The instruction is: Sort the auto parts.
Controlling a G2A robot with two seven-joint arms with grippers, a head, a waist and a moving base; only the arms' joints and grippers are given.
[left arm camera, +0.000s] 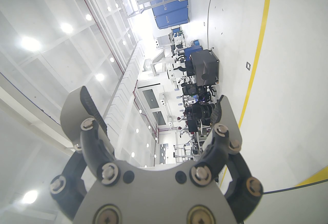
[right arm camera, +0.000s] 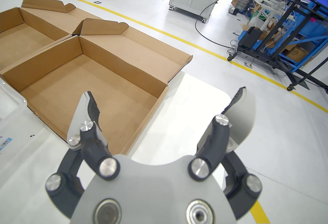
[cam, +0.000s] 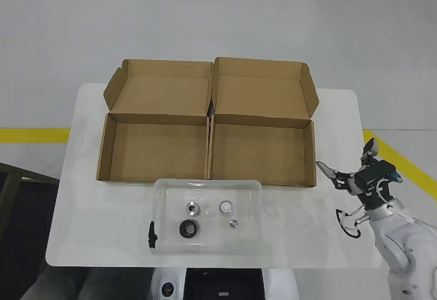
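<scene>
Holding the right hand spread and empty just beside the cardboard box, and the left hand spread too, aiming off into the room. Probably needing to reach well left to the clear tray, coming straight down over what looks like a bearing.

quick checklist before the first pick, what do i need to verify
1. Right gripper open, nothing in it: ok.
2. Left gripper open, nothing in it: ok.
3. Left box and right box open, floors bare: ok.
4. Parts lying apart in the clear tray, black ring among them: ok.
5. A gripper above the tray: not ok; the right one is by the table edge beside the right box, and the left one points out at the room.
6. Black piece at the tray's outer edge is a part: cannot tell.
</scene>
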